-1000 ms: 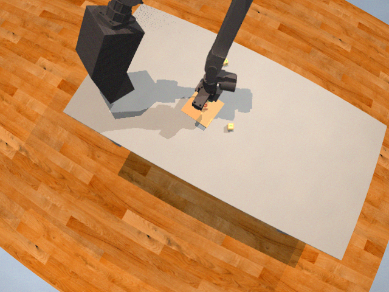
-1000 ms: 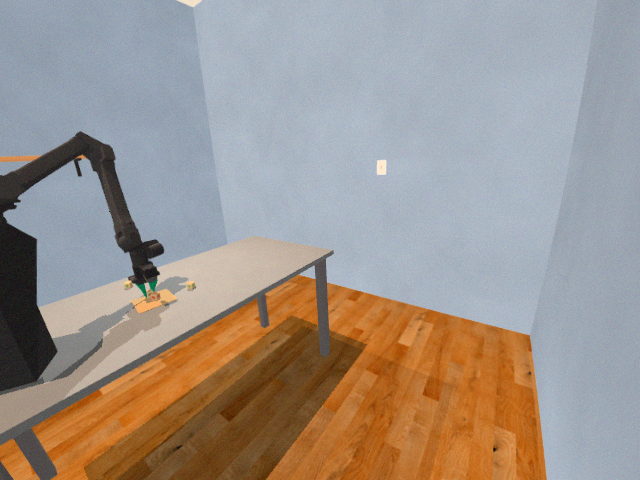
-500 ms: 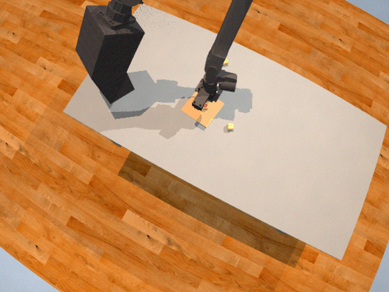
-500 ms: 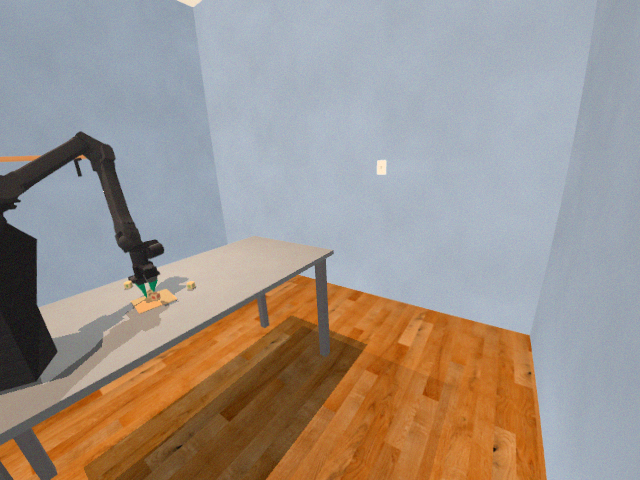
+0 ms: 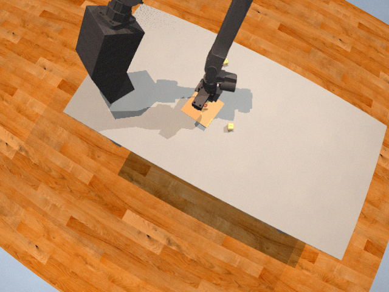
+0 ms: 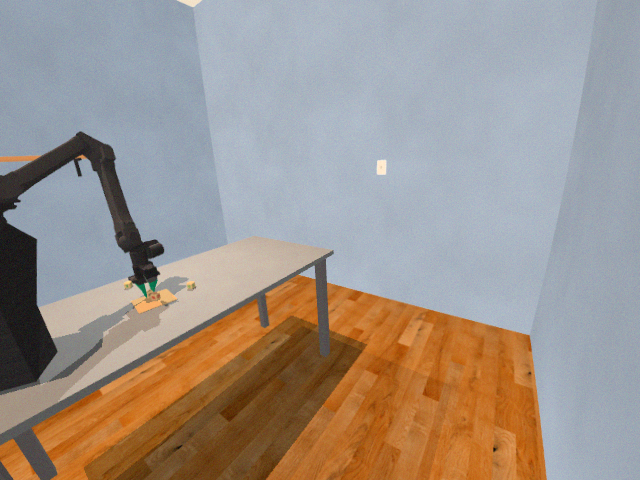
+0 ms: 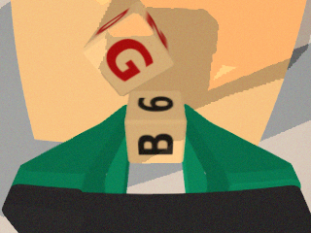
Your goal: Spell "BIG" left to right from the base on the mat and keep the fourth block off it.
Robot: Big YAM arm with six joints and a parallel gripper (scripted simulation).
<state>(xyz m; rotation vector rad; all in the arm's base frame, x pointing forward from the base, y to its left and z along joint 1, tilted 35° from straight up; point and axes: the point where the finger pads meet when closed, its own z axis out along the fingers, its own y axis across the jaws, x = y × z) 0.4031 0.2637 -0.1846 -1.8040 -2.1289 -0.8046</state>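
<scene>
Green fingers clamp the B block as BIG waits to be spelled

The gripper (image 5: 205,103) (image 6: 149,294) (image 7: 155,115) is clamped on the B block (image 7: 155,127), which shows a B and a 6, both turned sideways in the wrist view. It is over the mat (image 5: 213,109) (image 6: 165,295) (image 7: 248,29), toward the short edge of the table (image 5: 282,157) (image 6: 258,258) where the robot's base (image 5: 116,53) (image 6: 18,310) stands.

The G block (image 5: 205,106) (image 6: 155,296) (image 7: 126,63) is also over the mat, red letters showing, just beside the B block and askew to it. Whether it sits flat cannot be told.

Two blocks remain off the mat: one (image 5: 225,61) (image 6: 128,284) toward the long edge at the top of the overhead view, the other (image 5: 230,126) (image 6: 191,285) between the long edges. Their letters are too small to read.

The job looks well short of done. The B block still needs setting down and releasing, the I block must join the row, and the G block probably needs squaring up. The mat's flatness is also unclear and seems worth checking.
</scene>
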